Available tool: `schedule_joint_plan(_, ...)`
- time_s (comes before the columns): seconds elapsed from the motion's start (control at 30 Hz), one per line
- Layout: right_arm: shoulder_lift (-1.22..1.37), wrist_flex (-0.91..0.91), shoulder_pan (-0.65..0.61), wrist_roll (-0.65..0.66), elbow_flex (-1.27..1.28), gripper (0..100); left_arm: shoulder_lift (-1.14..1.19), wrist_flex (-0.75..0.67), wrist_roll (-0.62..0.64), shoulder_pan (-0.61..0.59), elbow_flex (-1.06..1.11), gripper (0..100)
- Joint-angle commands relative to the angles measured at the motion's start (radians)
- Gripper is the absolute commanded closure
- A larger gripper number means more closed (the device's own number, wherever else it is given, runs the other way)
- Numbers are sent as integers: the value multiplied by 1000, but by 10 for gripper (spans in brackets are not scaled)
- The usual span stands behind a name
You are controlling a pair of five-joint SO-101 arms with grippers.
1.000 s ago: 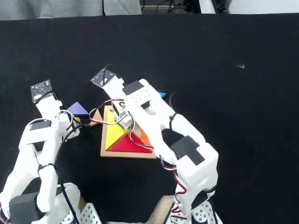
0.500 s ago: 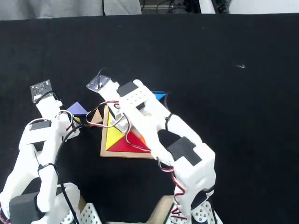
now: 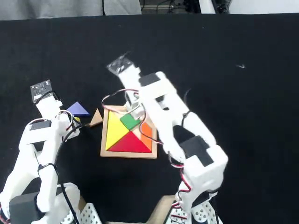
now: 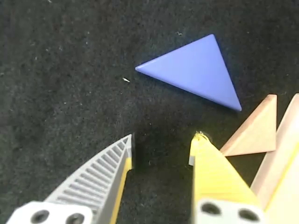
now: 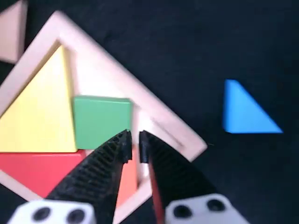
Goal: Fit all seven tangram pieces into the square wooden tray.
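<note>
Diagonally, green square [image 3: 129,121] sits cornerwise to wooden tray [image 3: 126,154] sides

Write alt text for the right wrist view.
The shut right gripper hovers over a wooden tray holding a yellow triangle, green square and red triangle. A blue triangle lies outside it on the black table.
</note>
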Motion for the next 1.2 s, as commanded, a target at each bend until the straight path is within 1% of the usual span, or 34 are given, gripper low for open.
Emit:
schedule_joint_plan(0.0,21,-17,-29,9,-28,987,-29,-14,-8,7,-12,791)
schedule_joint_plan(0.27,101,-17,-29,8,-85,987,-29,-14,-8,7,-12,791)
schedule_joint_plan(0.47,105,-15,-41,5,-125,987,-29,-14,-8,8,-12,791)
schedule_joint_plan(0.57,105,44,-58,5,-153,987,-29,-14,-8,5,-12,791)
schedule_joint_plan(0.67,71,164,-52,5,-223,987,-29,-14,-5,4,-12,789)
schedule_joint_plan(0.73,16,230,-12,5,-257,987,-29,5,-8,8,-16,787)
schedule_joint_plan(0.77,-19,245,14,5,-257,987,-29,38,-8,8,-27,787)
schedule_joint_plan(0.87,-154,253,132,-32,-225,987,-29,121,-14,8,-77,787)
schedule_joint_plan(0.9,-203,252,178,-54,-206,987,-29,141,-37,10,-88,787)
schedule_joint_plan(1.03,-371,199,311,-81,-77,987,-41,230,-110,56,-142,787)
schedule_joint_plan(1.17,-461,44,359,-81,174,987,-89,318,-117,179,-208,787)
